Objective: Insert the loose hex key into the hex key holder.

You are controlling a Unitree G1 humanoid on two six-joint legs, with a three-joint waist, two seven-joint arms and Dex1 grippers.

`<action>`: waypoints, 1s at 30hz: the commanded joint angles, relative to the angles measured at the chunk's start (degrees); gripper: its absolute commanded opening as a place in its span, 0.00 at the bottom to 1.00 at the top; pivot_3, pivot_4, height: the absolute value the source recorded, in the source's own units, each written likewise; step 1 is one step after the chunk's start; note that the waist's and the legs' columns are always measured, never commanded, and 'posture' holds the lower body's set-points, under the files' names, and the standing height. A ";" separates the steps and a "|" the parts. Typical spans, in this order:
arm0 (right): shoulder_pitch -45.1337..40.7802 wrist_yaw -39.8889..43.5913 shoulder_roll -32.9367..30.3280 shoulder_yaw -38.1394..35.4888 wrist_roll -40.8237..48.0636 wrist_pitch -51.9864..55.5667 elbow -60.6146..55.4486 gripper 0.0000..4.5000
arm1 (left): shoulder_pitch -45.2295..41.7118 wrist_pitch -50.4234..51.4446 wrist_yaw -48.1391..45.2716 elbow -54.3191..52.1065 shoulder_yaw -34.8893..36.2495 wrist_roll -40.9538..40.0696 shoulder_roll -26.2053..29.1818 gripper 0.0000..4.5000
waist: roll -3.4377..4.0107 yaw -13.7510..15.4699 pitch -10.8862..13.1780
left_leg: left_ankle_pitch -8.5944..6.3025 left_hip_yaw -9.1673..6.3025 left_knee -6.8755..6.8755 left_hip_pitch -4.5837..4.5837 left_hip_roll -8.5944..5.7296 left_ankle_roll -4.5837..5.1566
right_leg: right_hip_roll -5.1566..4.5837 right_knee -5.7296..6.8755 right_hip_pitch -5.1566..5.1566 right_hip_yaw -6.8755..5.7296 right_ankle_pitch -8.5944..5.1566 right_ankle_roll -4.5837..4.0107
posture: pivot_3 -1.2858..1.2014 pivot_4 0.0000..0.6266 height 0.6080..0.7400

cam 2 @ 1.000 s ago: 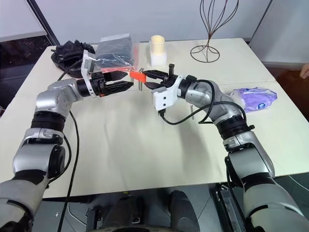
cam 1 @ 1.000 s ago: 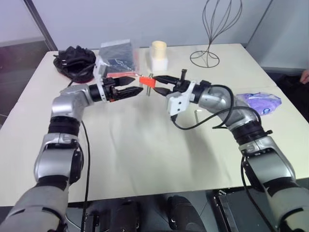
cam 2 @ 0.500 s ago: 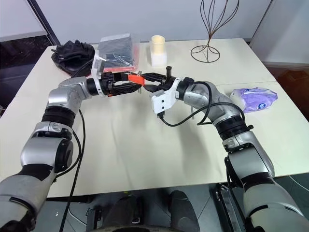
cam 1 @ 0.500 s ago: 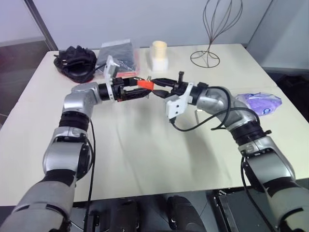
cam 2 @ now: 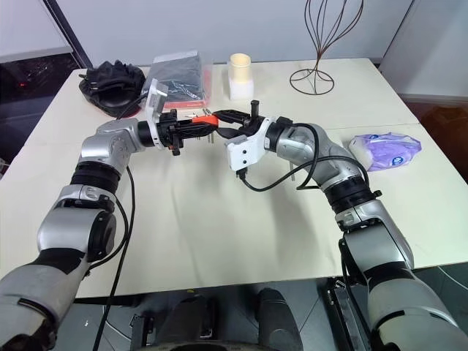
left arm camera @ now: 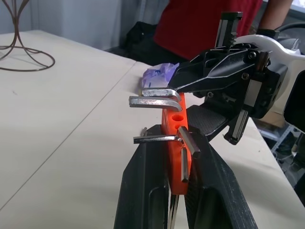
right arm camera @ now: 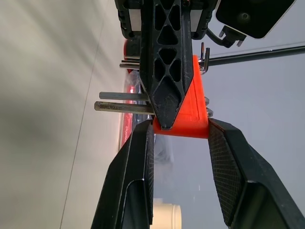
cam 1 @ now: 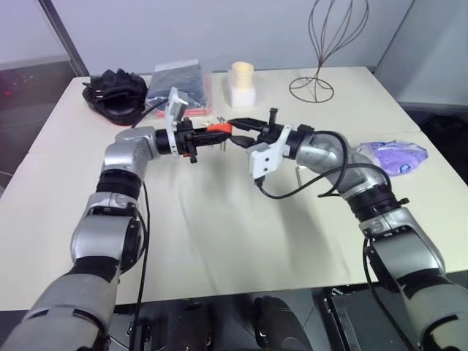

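Since a second ago my left gripper (cam 1: pixel 208 134) has slid in toward my right and closed its fingers, which stood apart then; now both my grippers meet on the hex key holder (cam 1: pixel 219 129), held up above the table (cam 1: pixel 219 241).

Taking the holder as the landmark, the pale table spreads wide beneath it. Well beyond it, at the far edge, stands a tall wire stand (cam 1: pixel 319 44). Behind it and toward my left arm lie a black bundle of straps (cam 1: pixel 111 93) and a dark flat packet (cam 1: pixel 177 82). Just behind it sits a cream cup on a white block (cam 1: pixel 241 82). Far off past my right arm rests a purple-white crinkled packet (cam 1: pixel 398 154). In my left wrist view a person in a red top (left arm camera: pixel 205 24) stands behind it.

My right gripper (cam 1: pixel 235 130) clamps one end of the orange holder (right arm camera: pixel 183 112); my left fingers (left arm camera: pixel 150 181) are pressed onto the other end. Several grey keys (left arm camera: pixel 155 101) jut from the block.

I cannot pick out the loose hex key with certainty.
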 commanded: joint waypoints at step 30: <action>0.68 4.70 -1.31 0.44 3.82 -1.59 -3.16 0.90 | -1.86 -0.42 4.52 -3.01 3.47 -1.09 0.70 0.00 | -0.01 -0.04 0.01 | 0.00 -0.02 0.01 0.00 0.02 0.00 | 0.01 0.01 0.00 0.00 0.00 0.00 | 0.52 0.24 1.00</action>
